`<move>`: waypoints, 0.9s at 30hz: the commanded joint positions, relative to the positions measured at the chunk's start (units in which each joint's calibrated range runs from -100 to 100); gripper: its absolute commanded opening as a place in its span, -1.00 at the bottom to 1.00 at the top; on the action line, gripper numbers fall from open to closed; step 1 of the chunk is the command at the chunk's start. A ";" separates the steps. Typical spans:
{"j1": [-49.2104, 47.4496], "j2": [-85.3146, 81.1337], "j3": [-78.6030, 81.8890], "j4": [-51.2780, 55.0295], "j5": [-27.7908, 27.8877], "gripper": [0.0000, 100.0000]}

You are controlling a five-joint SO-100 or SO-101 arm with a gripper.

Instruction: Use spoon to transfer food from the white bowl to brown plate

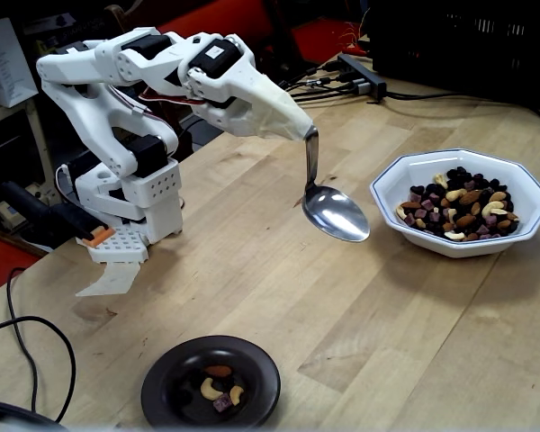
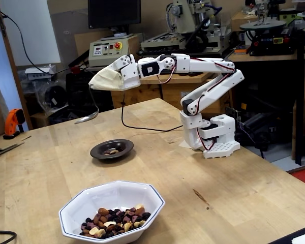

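My gripper (image 1: pixel 295 126) (image 2: pixel 95 84) is wrapped in a cream cover, and the thin handle of the silver spoon (image 1: pixel 336 214) (image 2: pixel 86 119) sticks out of its tip. The spoon hangs in the air with nothing in it, just left of the white bowl (image 1: pixel 469 246) in a fixed view. That bowl (image 2: pixel 91 201) holds the food (image 1: pixel 459 209) (image 2: pixel 114 222), mixed nuts and dark fruit bits. The brown plate (image 1: pixel 255 362) (image 2: pixel 98 153) lies on the wooden table with a few pieces (image 1: pixel 218 389) on it, apart from the spoon.
The arm's white base (image 1: pixel 130 193) (image 2: pixel 213 137) stands at the table's edge. A power strip (image 1: pixel 361 76) and cables lie at the back, and a black cable (image 1: pixel 18 342) loops at the front left. An orange tool (image 2: pixel 11 122) rests beyond the table.
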 commanded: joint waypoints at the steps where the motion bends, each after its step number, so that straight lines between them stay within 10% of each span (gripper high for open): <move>1: -1.43 -0.19 -3.69 -0.11 -0.20 -0.91; 27: -8.46 -21.25 14.71 1.23 4.40 -0.91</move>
